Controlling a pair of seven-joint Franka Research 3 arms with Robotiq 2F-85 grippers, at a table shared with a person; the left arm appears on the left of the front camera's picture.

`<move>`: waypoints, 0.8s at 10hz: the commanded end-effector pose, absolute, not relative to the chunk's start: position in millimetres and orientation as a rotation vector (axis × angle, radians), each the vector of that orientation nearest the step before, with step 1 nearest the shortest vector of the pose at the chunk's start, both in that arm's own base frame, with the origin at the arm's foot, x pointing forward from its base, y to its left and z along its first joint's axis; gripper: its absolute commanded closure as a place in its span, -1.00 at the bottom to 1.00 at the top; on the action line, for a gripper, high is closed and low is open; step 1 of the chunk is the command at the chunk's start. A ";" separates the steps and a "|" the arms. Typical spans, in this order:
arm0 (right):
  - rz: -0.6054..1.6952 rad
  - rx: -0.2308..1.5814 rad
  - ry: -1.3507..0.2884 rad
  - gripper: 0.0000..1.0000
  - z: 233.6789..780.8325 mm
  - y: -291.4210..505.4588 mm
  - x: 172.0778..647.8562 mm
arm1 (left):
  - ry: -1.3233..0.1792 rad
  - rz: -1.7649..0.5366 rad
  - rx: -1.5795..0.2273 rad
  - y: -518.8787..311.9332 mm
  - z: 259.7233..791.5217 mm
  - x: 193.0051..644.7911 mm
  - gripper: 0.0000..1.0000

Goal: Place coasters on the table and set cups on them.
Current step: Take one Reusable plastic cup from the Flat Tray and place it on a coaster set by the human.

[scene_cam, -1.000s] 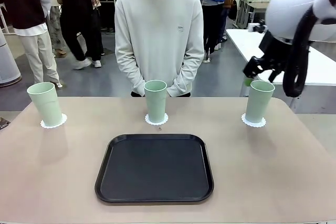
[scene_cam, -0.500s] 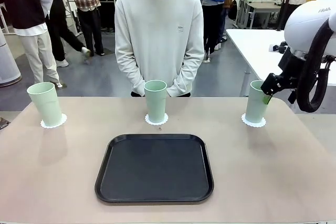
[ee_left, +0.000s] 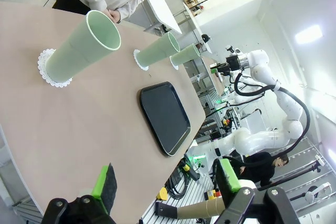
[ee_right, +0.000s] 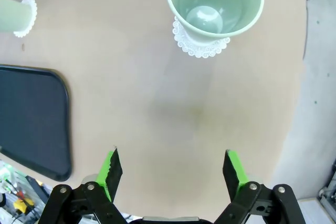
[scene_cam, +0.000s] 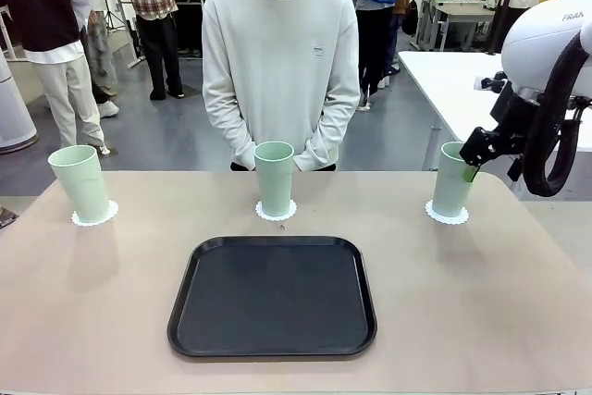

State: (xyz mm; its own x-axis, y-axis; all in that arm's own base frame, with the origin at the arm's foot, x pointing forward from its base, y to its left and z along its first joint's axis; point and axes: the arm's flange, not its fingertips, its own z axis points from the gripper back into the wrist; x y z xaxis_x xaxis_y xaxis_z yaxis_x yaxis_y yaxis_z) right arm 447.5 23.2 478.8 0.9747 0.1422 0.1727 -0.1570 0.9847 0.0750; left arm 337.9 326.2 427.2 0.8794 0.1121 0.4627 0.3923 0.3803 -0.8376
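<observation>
Three pale green cups stand upright on the table (scene_cam: 481, 302), each on a white scalloped coaster: the left cup (scene_cam: 81, 182) on its coaster (scene_cam: 94, 216), the middle cup (scene_cam: 274, 176) on its coaster (scene_cam: 276, 212), the right cup (scene_cam: 454, 179) on its coaster (scene_cam: 447, 216). My right gripper (scene_cam: 472, 162) hovers open just right of the right cup's rim, holding nothing. Seen from the right wrist, that cup (ee_right: 214, 9) and coaster (ee_right: 202, 48) lie ahead of the open gripper (ee_right: 173, 169). My left gripper (ee_left: 165, 179) is open and empty, far from the nearest cup (ee_left: 81, 48).
A black tray (scene_cam: 272, 296) lies empty in the table's near middle. A person (scene_cam: 280, 62) stands at the far edge behind the middle cup, hands clasped low. A white table (scene_cam: 453, 80) stands beyond the right corner.
My right arm has moved to the right and down, its gripper now beside the right cup's rim. It has held still for the last half second. The cups have not moved.
</observation>
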 end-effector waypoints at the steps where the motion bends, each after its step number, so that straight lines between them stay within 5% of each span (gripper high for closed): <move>1: 0.152 0.088 -0.167 -1.00 478.5 23.6 447.3 | -0.495 -0.193 -1.185 326.4 430.6 336.2 -1.00; 4: 0.032 0.615 -0.091 -1.00 504.1 -89.2 440.2 | -0.495 -0.193 -1.185 326.4 430.6 336.2 -1.00; 8: -0.118 0.981 -0.146 -1.00 503.5 -198.2 414.1 | -0.495 -0.193 -1.185 326.4 430.6 336.2 -1.00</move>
